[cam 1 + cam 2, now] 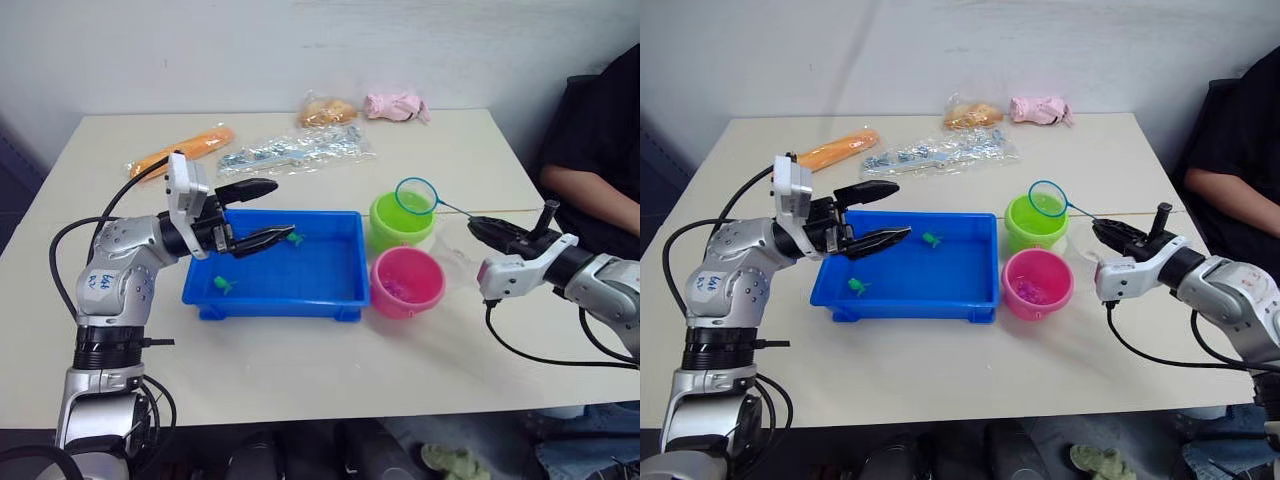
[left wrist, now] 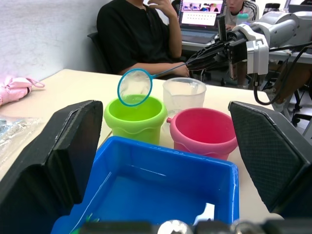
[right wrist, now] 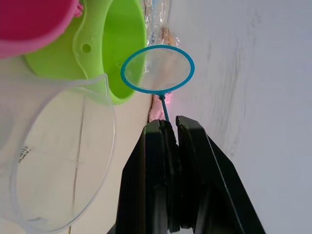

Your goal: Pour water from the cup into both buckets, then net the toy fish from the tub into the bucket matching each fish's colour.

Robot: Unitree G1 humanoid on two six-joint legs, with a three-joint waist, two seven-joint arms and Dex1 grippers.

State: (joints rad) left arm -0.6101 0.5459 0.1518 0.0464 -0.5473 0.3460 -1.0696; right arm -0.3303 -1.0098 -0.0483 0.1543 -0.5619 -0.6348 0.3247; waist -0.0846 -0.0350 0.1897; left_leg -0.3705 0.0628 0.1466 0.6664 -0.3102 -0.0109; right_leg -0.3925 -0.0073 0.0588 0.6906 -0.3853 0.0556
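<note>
Two green fish (image 1: pixel 293 238) remain in the tub (image 1: pixel 345 290), one near the far wall and another (image 1: pixel 223 285) by the near left corner. Our right gripper (image 3: pixel 170 129) has its fingers clamped shut on the thin handle of the net (image 1: pixel 416 196), whose blue hoop hangs over the far edge of the green bucket (image 1: pixel 385 228). Our left gripper (image 1: pixel 268 213) hovers above the tub's left half with fingers spread wide, holding nothing. The pink bucket (image 1: pixel 407 283) stands just beside the tub's right wall, touching the green one, and something magenta lies in it, likely fish, though we cannot make them out clearly. The cup (image 2: pixel 184 95) stands on the tabletop (image 1: pixel 300 370) to the right of the buckets and looks near empty.

What worries us is the handle: it is slim and smooth, pinched only at its end, so it could twist or slip between the fingers when the hoop drags through water. The mesh is fine and shallow, so a small slick fish may slide off during the lift. The buckets are light moulded plastic with flared rims, and a low sweep of the hoop could nudge or tip one. The tub's rolled rim could also catch the hoop.
</note>
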